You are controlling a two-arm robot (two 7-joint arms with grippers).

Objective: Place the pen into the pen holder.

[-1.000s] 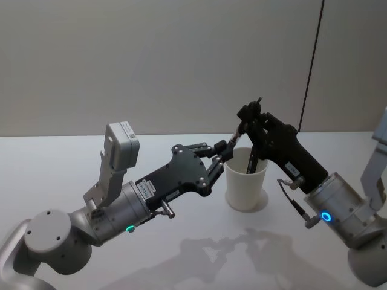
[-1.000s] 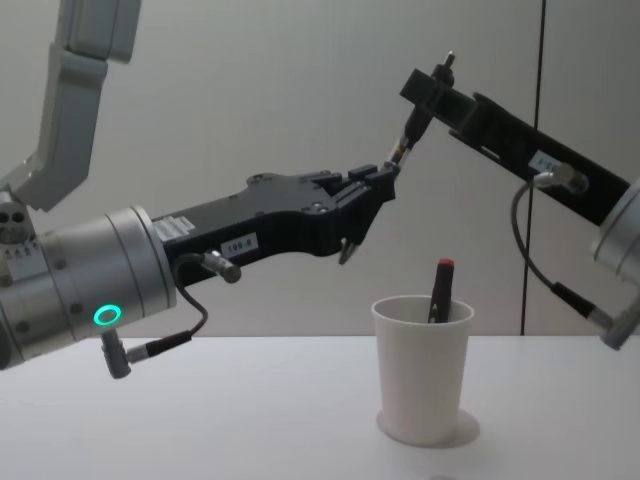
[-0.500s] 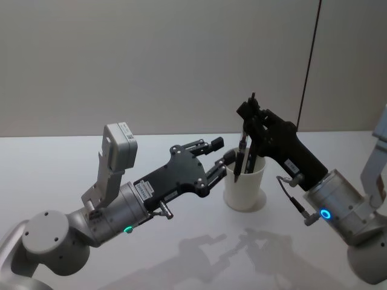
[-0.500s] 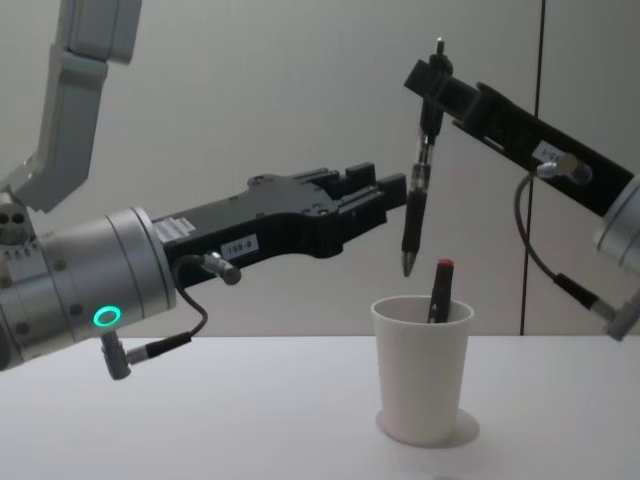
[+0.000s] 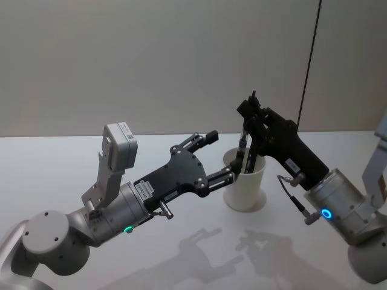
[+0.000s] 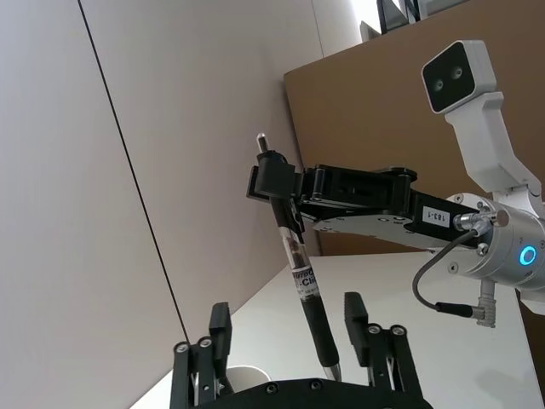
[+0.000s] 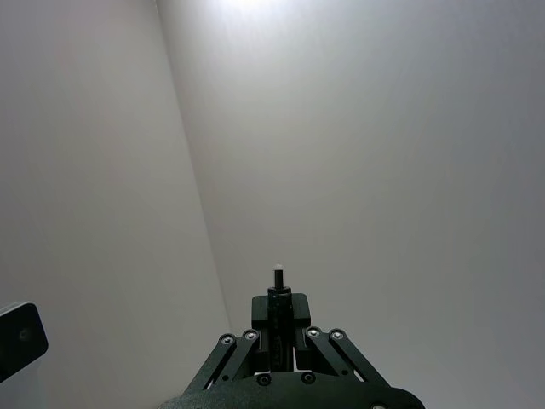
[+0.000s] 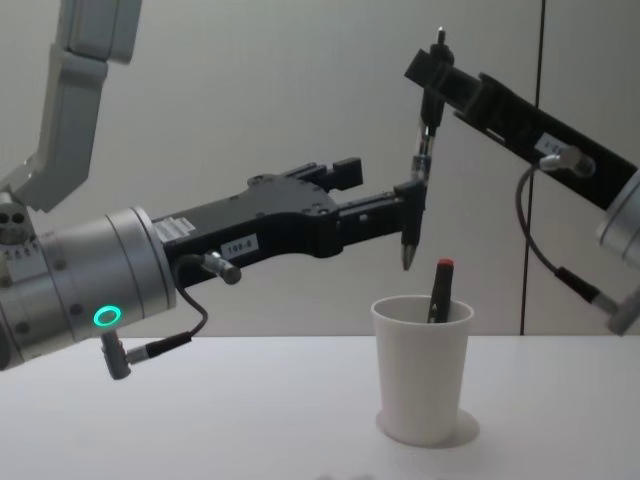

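Occlusion: pen (image 8: 424, 150) mid-shaft passes behind one left finger in the chest view; lower part of the red-capped pen (image 8: 441, 290) sunk inside the pen holder (image 8: 422, 370)
Pen place: upright, tip just above the holder's rim
Right gripper (image 8: 430, 68): clamped on the pen's top end
Left gripper (image 6: 288, 324): spread wide, fingers either side of the pen
Around: white table (image 8: 200, 400)

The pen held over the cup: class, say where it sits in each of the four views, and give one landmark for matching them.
Head view: pen near the centre, over the mouth of the cup.
Chest view: right of centre, tip above the cup.
Left wrist view: between the left gripper's open fingers.
Right wrist view: its end pokes past the right gripper.
Landmark: the right gripper clamped on the pen's upper end.
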